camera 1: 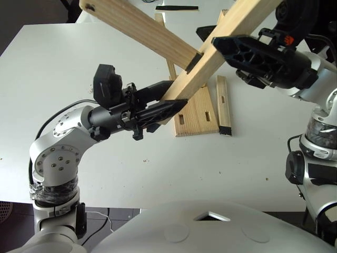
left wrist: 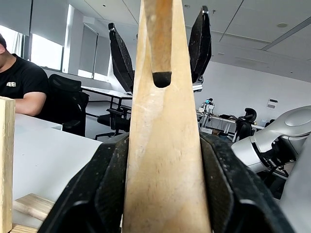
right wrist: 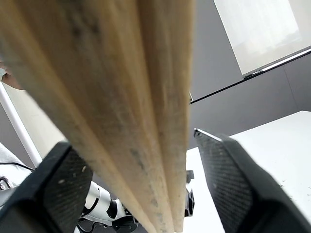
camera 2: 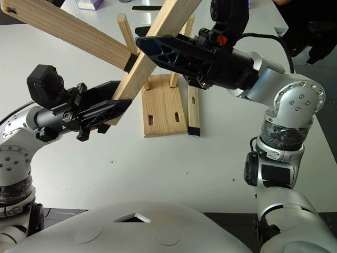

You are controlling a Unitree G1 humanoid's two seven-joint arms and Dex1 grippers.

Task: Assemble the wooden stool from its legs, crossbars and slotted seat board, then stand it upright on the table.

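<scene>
While the seat board (camera 2: 163,105) lies flat on the table (camera 2: 184,168) with its slots showing, two bars hang crossed in the air above the table. The left gripper (camera 1: 176,96) pinches the lower end of the leg (camera 1: 206,71), jaws pressed against both sides of the wood, and the leg slants up toward the robot's right. A crossbar (camera 1: 137,26) comes down from the upper left, and its dark end meets the leg at the crossing. The right gripper (camera 2: 146,50) sits at that crossing, jaws spread to either side of the leg (the right wrist view shows a gap beside one finger). A short bar (camera 2: 194,113) lies just beside the board's right edge.
</scene>
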